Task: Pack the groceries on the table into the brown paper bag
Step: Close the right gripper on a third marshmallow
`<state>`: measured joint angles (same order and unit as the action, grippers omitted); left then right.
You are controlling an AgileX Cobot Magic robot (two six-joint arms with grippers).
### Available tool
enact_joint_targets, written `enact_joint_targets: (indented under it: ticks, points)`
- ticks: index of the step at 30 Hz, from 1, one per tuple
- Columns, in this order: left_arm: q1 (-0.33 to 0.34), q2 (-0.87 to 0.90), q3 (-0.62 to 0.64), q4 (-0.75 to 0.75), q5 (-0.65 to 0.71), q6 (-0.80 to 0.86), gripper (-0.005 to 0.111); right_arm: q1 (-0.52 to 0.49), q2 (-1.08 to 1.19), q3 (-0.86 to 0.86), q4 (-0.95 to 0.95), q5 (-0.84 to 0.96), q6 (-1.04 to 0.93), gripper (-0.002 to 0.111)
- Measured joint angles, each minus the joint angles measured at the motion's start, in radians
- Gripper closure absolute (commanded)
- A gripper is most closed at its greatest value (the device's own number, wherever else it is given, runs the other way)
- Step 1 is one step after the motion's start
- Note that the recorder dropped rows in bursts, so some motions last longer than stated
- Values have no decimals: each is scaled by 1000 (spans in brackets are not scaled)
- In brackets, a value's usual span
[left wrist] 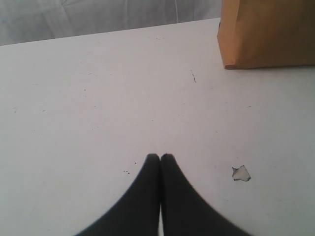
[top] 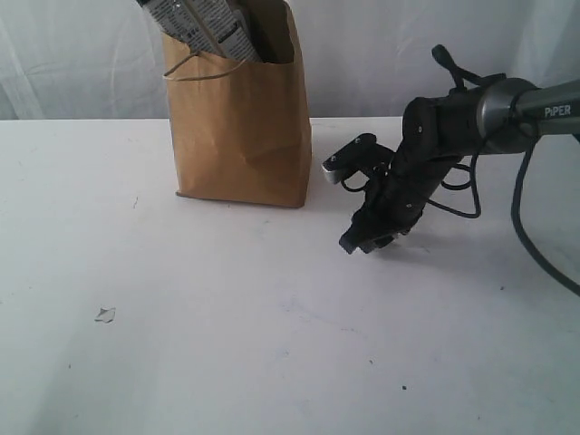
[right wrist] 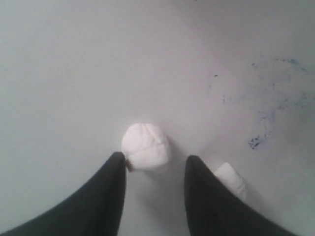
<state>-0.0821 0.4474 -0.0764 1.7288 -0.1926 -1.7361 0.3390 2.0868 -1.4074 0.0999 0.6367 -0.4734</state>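
— Two grippers: what state?
— Left gripper [left wrist: 160, 156] clenched, empty; right gripper [right wrist: 155, 157] parted, white lump [right wrist: 145, 146] at its tips. Bag [top: 240, 136] stands upright on table [top: 272, 344], packet [top: 204, 23] inside. Expect thin, crushable paper; you should lift by the handle [top: 184, 62].

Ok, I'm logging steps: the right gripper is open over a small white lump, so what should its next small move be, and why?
Probably shift the right gripper to centre it on the white lump before closing. The gripper is open, the lump lies close by one finger rather than midway, and a second lump sits by the other.
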Motion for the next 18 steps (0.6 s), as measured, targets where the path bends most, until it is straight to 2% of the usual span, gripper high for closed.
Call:
enact_joint_targets:
  ticks: [6, 11, 15, 18]
  points:
    - [0, 0, 0, 0, 0, 0, 107, 0, 0, 0, 0, 14, 2, 108]
    - [0, 0, 0, 0, 0, 0, 107, 0, -29, 0, 0, 75, 2, 108]
    - [0, 0, 0, 0, 0, 0, 107, 0, -135, 0, 8, 180, 2, 108]
    - [0, 0, 0, 0, 0, 0, 107, 0, -242, 0, 105, 266, 4, 108]
